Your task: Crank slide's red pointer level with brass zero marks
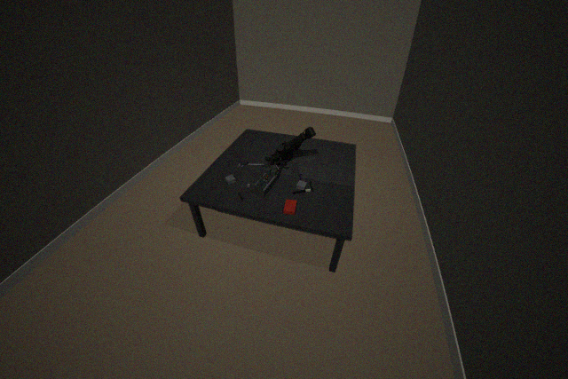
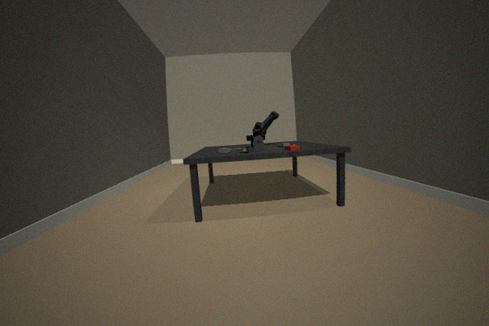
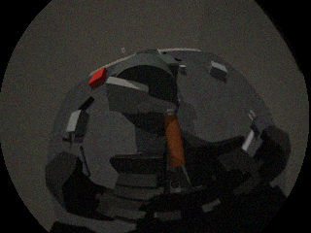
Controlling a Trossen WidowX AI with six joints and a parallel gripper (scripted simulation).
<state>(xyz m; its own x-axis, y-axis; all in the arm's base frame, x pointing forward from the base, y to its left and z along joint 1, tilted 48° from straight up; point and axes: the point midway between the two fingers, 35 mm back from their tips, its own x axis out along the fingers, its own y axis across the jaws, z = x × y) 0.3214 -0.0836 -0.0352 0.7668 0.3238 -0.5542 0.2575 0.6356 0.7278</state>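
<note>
The crank's orange handle (image 3: 175, 141) stood at the machine (image 1: 268, 181) (image 3: 146, 63) on the dark tabletop (image 1: 320, 209) (image 2: 268, 153) (image 3: 204, 107), and the pincer (image 1: 278, 166) (image 3: 169, 130) had it, fingers nearly closed around the grip! Cranking looked to be the step in hand, a red block (image 1: 289, 207) (image 2: 292, 147) (image 3: 97, 78) well apart; the pointer and marks could not be made out, so the next move called for careful turning to level, then release.
</note>
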